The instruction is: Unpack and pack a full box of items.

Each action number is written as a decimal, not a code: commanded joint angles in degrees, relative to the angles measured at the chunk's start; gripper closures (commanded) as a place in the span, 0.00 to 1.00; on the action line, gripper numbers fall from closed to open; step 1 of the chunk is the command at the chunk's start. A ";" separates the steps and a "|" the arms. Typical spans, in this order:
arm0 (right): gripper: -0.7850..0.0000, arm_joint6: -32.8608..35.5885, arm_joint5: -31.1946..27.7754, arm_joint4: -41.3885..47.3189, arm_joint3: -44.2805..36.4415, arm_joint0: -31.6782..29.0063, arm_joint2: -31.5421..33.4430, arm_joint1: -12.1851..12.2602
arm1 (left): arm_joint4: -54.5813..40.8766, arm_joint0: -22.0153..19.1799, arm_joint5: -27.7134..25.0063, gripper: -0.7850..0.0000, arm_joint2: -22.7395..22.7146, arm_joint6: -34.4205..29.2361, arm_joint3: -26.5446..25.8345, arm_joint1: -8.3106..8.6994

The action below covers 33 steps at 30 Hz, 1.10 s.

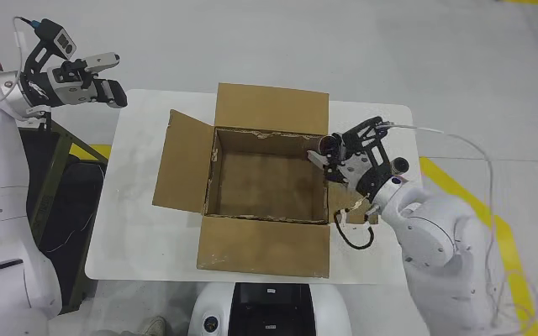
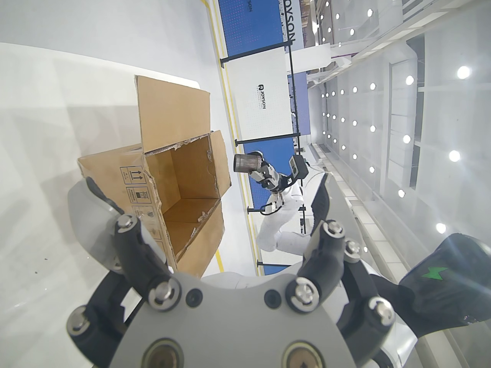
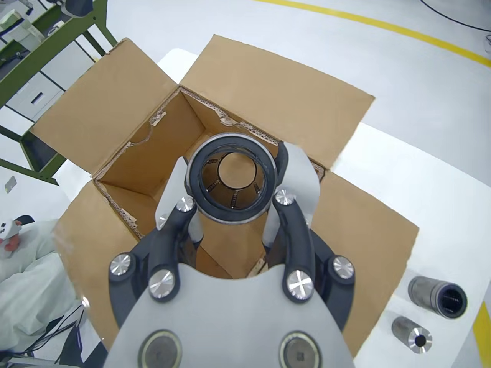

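Note:
An open cardboard box (image 1: 265, 181) stands mid-table with all its flaps folded out; its floor shows bare cardboard. My right gripper (image 1: 334, 156) hovers over the box's right wall, shut on a hollow metal cylinder (image 1: 320, 156). In the right wrist view the gripper (image 3: 238, 160) clamps the cylinder (image 3: 199, 193) by its sides, bore facing the camera, above the box (image 3: 268, 89). Two more metal cylinders (image 3: 437, 296) (image 3: 412, 334) lie on the table beside the box's flap. My left gripper (image 1: 113, 91) hangs open beyond the table's far left corner, its fingers (image 2: 92, 193) spread with nothing between them.
The white table (image 1: 143, 244) has bare room left of the box and along its front edge. A green metal frame (image 3: 57, 59) stands off the table's left side. Yellow floor lines (image 1: 471, 210) run past on the right.

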 commanded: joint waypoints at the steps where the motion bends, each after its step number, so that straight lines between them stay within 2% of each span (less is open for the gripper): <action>1: 1.00 -0.22 0.47 0.05 -0.99 -2.06 2.48 0.30 | 0.00 0.00 0.00 0.00 0.00 0.00 0.00 0.00; 8: 1.00 -2.87 2.25 0.96 -2.82 -9.37 10.94 1.10 | 0.00 0.00 0.00 0.00 0.00 0.00 0.00 0.00; 20: 1.00 -8.85 7.11 5.30 -1.06 -19.73 25.58 1.71 | 0.00 0.00 0.00 0.00 0.00 0.00 0.00 0.00; 25: 1.00 -9.24 7.72 4.87 -0.66 -22.57 27.62 1.87 | 0.00 0.00 0.00 0.00 0.00 0.00 0.00 0.00; 33: 1.00 -9.18 7.54 1.03 3.02 -24.15 26.34 2.18 | 0.00 0.00 0.00 0.00 0.00 0.00 0.00 0.00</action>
